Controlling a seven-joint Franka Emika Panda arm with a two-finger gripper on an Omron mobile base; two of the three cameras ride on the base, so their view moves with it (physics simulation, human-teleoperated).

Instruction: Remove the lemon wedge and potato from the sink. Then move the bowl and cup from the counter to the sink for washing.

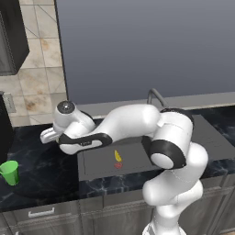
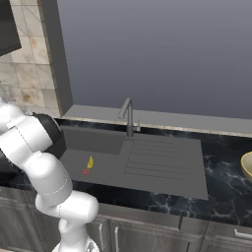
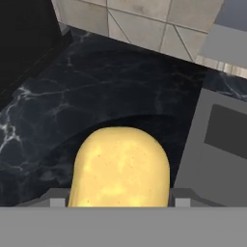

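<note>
Clamped between the gripper's (image 3: 119, 202) fingers, the potato (image 3: 120, 166) hangs over the dark counter (image 3: 72, 106) left of the sink (image 1: 137, 158) (lemon wedge (image 1: 118, 156) still inside), and released high, it could roll back in.

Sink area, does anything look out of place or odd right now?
One thing: a lemon wedge lies in the sink basin by the red drain, food where dishes go. The potato is already out, between the gripper's fingers above the dark counter. Nothing looks spilled or damaged.
</note>
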